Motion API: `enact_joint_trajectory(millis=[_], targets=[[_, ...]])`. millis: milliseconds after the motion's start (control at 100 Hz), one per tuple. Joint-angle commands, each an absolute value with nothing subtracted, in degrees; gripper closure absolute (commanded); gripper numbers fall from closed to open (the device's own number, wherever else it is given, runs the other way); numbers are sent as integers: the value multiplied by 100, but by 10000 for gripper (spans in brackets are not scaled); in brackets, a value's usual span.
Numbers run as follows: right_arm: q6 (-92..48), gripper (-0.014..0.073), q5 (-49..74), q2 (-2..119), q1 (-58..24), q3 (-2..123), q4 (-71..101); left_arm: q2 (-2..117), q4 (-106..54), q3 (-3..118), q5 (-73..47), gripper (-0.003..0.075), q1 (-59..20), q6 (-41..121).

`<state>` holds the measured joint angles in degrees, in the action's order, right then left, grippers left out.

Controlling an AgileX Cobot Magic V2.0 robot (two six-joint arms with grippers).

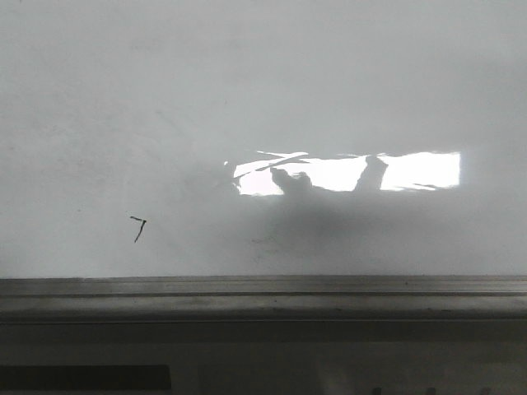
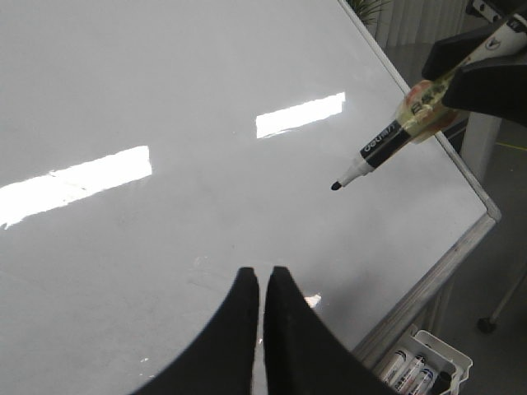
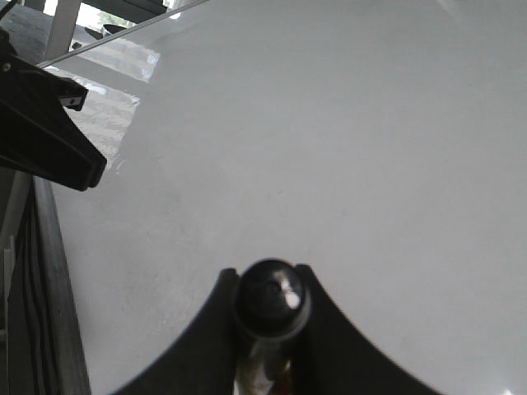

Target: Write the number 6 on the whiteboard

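While the right gripper [image 3: 268, 309] clamps the marker [image 2: 380, 153] (uncapped), its tip hovers above the whiteboard [image 2: 165, 99].

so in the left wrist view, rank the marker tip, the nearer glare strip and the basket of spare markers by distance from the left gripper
1. Basket of spare markers: below the whiteboard corner, beside the shut left gripper.
2. Marker tip: hanging over the board, the marker held by the right gripper.
3. Glare strip: on the board's other side.
Items 1 and 2 are close to call.

The marker [image 3: 272, 300] shows side-on, its barrel sticking out from the right gripper [image 3: 268, 329] jaws against the whiteboard [image 3: 346, 148].
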<state>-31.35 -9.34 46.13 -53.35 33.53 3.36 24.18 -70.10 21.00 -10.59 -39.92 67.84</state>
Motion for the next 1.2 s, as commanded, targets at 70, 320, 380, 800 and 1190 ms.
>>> enact_joint_trajectory(millis=[70,320,380,800,1190], targets=[[-2910,656,-1983,4695,-5336,3371,410,2436,-7130,2261,-895,741,-3991,6738],[-3539,656,-2299,4512,-5326,3316,655,2436,-7130,2261,-895,741,-3991,6738],[-3704,656,-2286,4471,-5326,3316,667,2436,-7130,2261,-895,741,-3991,6738],[-4824,656,-2944,4277,-5326,2739,2439,2436,-7130,2261,-895,741,-3991,6738],[-4836,657,-3106,4249,-5349,2638,2707,2436,-7130,2261,-895,741,-3991,6738]])
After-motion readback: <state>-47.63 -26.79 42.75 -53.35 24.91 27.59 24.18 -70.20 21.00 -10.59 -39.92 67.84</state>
